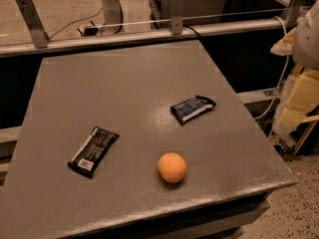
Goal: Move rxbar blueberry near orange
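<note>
The rxbar blueberry (192, 108), a dark navy wrapper with whitish lettering, lies flat on the grey table (124, 83), right of centre. The orange (172, 167) sits on the table nearer the front edge, a short way below and left of the bar, apart from it. My gripper (298, 101) hangs off the table's right edge, well right of the bar and touching neither the bar nor the orange.
A longer black wrapper with a white barcode label (93, 151) lies on the left part of the table. A metal rail with brackets (172, 29) runs along the far edge. Cables hang beside the arm at the right (279, 83).
</note>
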`<action>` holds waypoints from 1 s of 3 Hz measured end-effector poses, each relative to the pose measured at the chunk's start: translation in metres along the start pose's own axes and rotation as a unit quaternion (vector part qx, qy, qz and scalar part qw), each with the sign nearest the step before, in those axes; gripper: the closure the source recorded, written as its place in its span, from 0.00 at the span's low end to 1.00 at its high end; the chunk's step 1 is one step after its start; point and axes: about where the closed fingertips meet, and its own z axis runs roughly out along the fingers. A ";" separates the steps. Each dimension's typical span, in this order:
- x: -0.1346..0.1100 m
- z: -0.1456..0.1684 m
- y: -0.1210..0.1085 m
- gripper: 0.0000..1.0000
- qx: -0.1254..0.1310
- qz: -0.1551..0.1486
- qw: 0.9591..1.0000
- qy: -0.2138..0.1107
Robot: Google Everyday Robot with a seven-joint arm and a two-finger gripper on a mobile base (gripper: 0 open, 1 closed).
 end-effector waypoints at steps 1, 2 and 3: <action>-0.001 0.000 -0.002 0.00 0.002 -0.003 1.000 0.000; -0.001 0.000 -0.002 0.00 0.002 -0.004 1.000 0.000; -0.023 0.023 -0.023 0.00 -0.016 -0.051 0.999 0.001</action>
